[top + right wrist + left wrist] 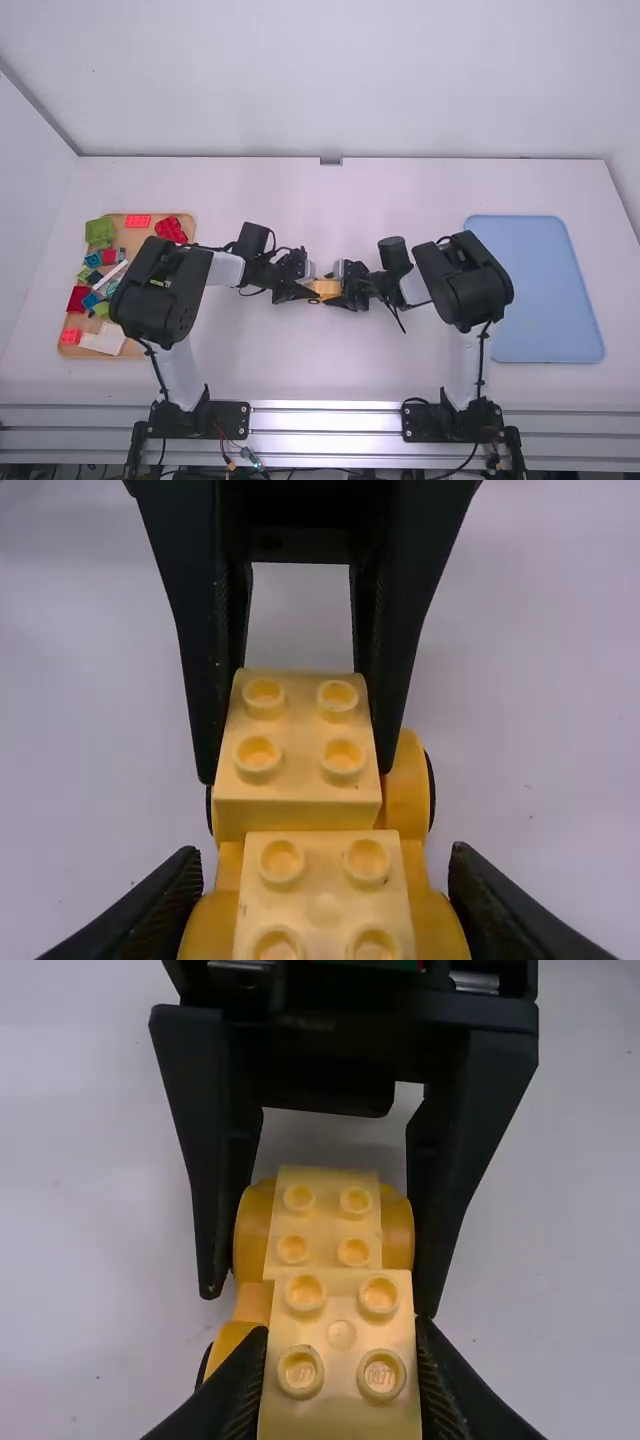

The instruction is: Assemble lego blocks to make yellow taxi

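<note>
Mid-table in the high view, my left gripper (305, 291) and right gripper (343, 290) face each other at the yellow taxi assembly (324, 288). In the left wrist view, my left gripper (340, 1375) is partly open around a yellow studded block (342, 1330), beside another yellow block (325, 1222) over orange rounded wheel parts. In the right wrist view, my right gripper (325, 905) is shut on the assembly by its orange rounded parts (212, 926), with a studded block (323, 880) between them. The undersides of the blocks are hidden.
A wooden tray (186, 219) with several red, green, blue and white blocks lies at the table's left, partly under the left arm. A blue tray (545, 290) lies at the right, beside the right arm. White table surface (330, 220) extends beyond the grippers.
</note>
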